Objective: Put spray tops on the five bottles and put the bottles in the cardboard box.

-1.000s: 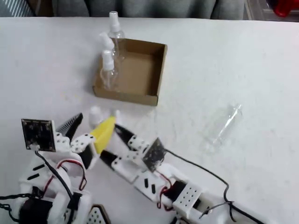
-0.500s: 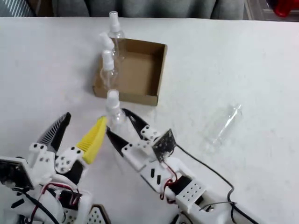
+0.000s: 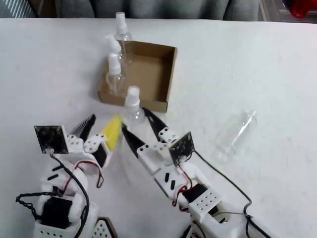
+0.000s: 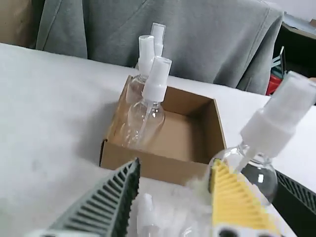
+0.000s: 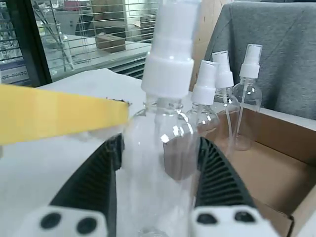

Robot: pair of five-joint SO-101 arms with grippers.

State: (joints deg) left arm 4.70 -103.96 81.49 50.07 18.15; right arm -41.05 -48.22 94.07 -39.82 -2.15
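Observation:
My right gripper [image 3: 134, 119] is shut on a clear bottle [image 3: 132, 106] with a white spray top, held upright just in front of the cardboard box [image 3: 163, 74]. In the right wrist view that bottle [image 5: 158, 163] stands between the black fingers [image 5: 94, 182]. Three topped bottles [image 3: 115, 69] stand along the box's left wall. My left gripper [image 3: 99, 130] is open beside the held bottle, its yellow finger [image 4: 232, 202] close to the held bottle [image 4: 256, 168]. A blurry white spray top [image 4: 145, 215] lies on the table between its fingers. One bare bottle [image 3: 237, 131] lies at the right.
The white table [image 3: 247, 59] spreads wide around the box. A grey cloth [image 4: 197, 34] hangs behind the table's far edge. The right arm's black cable [image 3: 223, 183] trails over the near right of the table.
The right gripper has carried the topped bottle upright towards the box's front wall. The left gripper pulled back from the bottle, then came forward again beside it.

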